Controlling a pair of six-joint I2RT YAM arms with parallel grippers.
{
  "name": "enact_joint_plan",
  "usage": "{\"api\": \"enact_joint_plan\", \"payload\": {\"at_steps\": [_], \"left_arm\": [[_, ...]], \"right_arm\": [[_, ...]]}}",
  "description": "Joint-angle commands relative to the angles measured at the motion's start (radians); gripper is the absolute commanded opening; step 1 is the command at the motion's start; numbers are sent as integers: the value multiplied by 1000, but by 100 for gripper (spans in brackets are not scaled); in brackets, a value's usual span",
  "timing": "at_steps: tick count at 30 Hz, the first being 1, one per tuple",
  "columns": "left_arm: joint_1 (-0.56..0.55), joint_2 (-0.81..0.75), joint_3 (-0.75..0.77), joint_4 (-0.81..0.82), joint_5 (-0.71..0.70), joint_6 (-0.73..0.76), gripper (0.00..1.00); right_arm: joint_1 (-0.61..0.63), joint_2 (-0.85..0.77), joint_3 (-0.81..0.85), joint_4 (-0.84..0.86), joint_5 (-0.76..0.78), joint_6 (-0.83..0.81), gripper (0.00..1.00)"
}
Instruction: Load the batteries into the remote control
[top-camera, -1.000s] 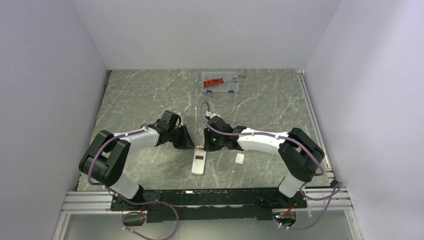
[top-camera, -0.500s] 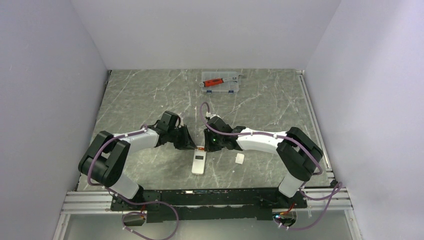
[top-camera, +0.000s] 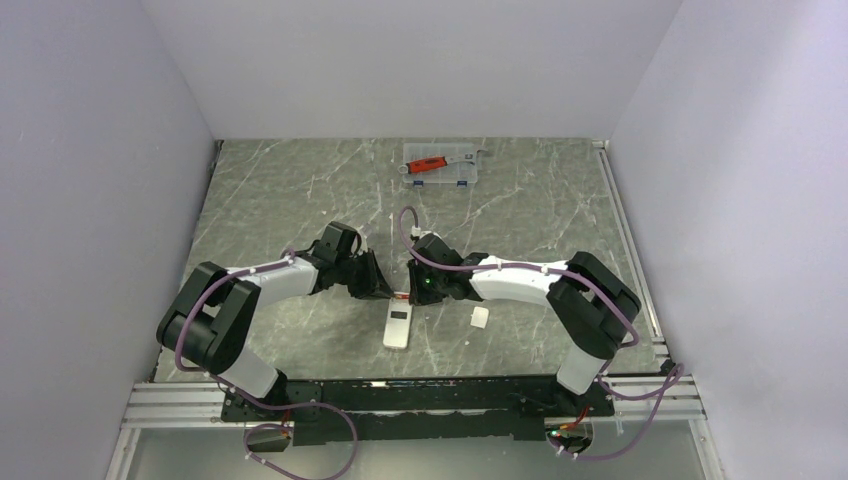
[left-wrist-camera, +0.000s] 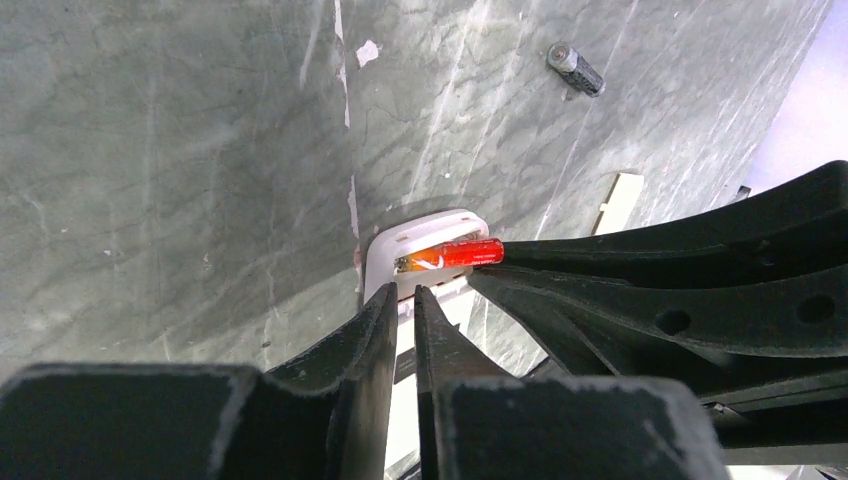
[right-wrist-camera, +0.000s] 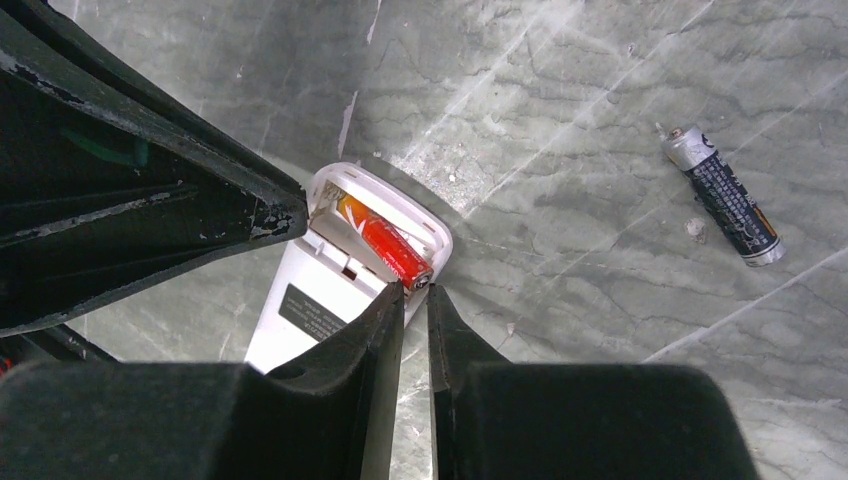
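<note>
Room: pale walls (top-camera: 420, 60) are seen closing in a grey marbled bench (top-camera: 280, 190).
Arms: the left arm (top-camera: 265, 285) and the right arm (top-camera: 530, 280) are bent inward and meet at mid-bench.
Clear case (top-camera: 440, 165): set at the far edge, with a red-handled tool (top-camera: 428, 163) on it.
Left end effector (left-wrist-camera: 403, 300): fingers drawn almost together, only a slit between; tips set at the remote's far end.
Right end effector (right-wrist-camera: 415, 295): fingers likewise nearly pressed together, nothing between; tips placed at the red end of the seated battery.
Remote control (top-camera: 398, 326): laid back-up between the two arms, compartment uncovered.
White square piece (top-camera: 480, 317): laid near the remote's right.
Seated battery (right-wrist-camera: 385, 245): lodged in the compartment, slightly askew.
Loose battery (right-wrist-camera: 725, 195): laid flat on the bench, apart from the remote.
</note>
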Motion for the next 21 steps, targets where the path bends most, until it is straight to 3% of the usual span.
{"api": "enact_joint_plan", "payload": {"at_steps": [1,8,21], "left_arm": [[2,-12,-9,22,20,4,17],[2,-33,0,-16,-5,18,17],[2,-44,11,-43,-30,21,19]], "right_arm": [[-2,5,38,26,-4,12,16],[-3,-3,41,18,-4,8,16],[-3,-34,39,-15,7,-15,29]]}}
